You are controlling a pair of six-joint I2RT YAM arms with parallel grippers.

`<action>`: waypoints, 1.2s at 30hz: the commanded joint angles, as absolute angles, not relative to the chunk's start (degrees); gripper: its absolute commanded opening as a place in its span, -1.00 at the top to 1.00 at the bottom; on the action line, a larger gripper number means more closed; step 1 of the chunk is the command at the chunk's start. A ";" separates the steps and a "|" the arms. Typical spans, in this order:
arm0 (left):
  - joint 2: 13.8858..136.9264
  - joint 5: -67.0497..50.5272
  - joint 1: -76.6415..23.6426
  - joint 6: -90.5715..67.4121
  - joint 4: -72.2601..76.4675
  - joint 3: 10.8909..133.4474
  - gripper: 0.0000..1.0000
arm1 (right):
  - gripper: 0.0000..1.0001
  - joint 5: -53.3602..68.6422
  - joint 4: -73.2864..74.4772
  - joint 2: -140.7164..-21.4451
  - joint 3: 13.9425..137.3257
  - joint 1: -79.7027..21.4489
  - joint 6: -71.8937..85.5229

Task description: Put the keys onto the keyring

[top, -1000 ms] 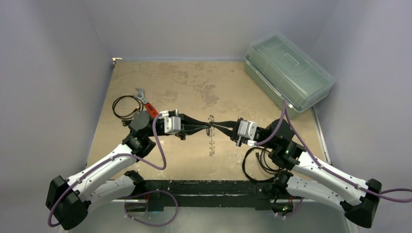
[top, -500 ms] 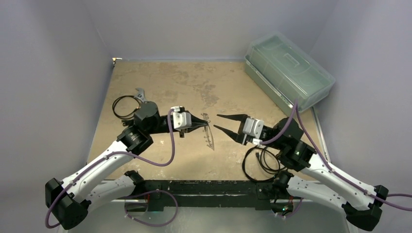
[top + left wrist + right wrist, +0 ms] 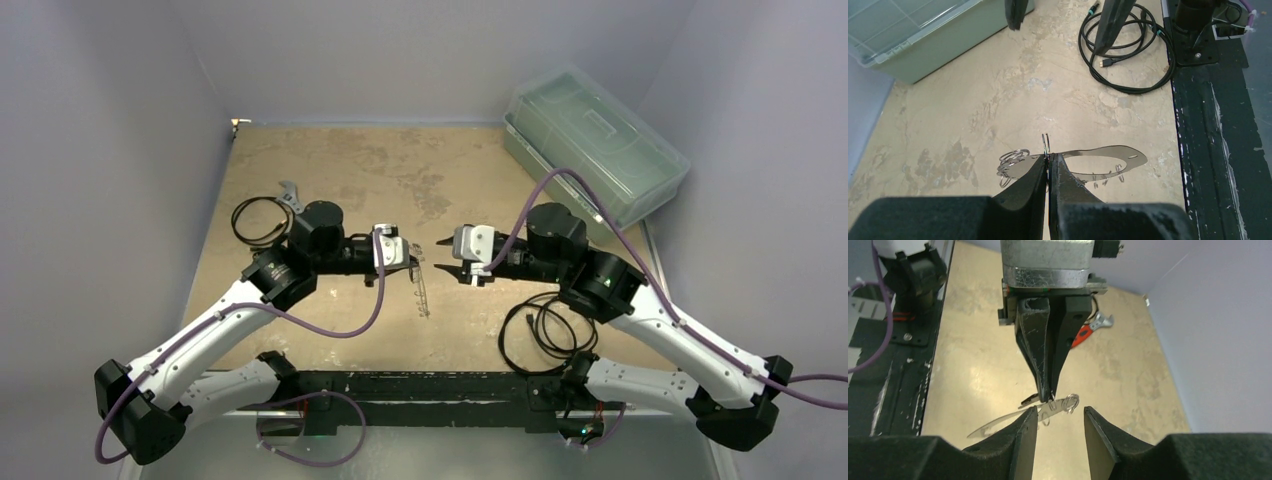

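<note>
1. Pinching the keyring (image 3: 423, 290) by its top rim with the left gripper (image 3: 413, 263), fingertips pressed together on the wire.
2. Dangling the loop toward 6 o'clock from those tips, near the middle of the table (image 3: 330, 160), with small metal rings strung along the rim.
3. Facing the loop from 3 o'clock with the right gripper (image 3: 446, 257), fingers spread, grasping nothing.
4. Showing a red-handled wrench (image 3: 1083, 335) at 10 o'clock of the left gripper.
</note>
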State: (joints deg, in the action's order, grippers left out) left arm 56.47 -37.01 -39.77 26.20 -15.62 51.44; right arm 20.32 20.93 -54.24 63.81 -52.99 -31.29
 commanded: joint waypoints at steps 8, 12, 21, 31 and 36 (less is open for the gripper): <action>55.95 -40.53 -40.17 26.76 -14.83 53.19 1.00 | 0.28 24.20 28.92 -60.86 70.03 -53.26 -34.32; 55.09 -41.31 -40.23 26.03 -13.92 52.49 1.00 | 0.30 24.05 27.09 -62.09 69.75 -53.26 -34.75; 53.59 -42.79 -40.18 25.18 -12.21 51.09 1.00 | 0.37 23.68 24.69 -64.84 69.33 -53.26 -35.14; 52.80 -43.11 -40.44 25.13 -11.95 50.54 1.00 | 0.54 23.71 23.03 -65.76 68.99 -53.26 -34.79; 52.36 -43.05 -40.52 25.18 -11.87 50.38 1.00 | 0.58 23.56 23.03 -66.14 68.84 -53.26 -34.67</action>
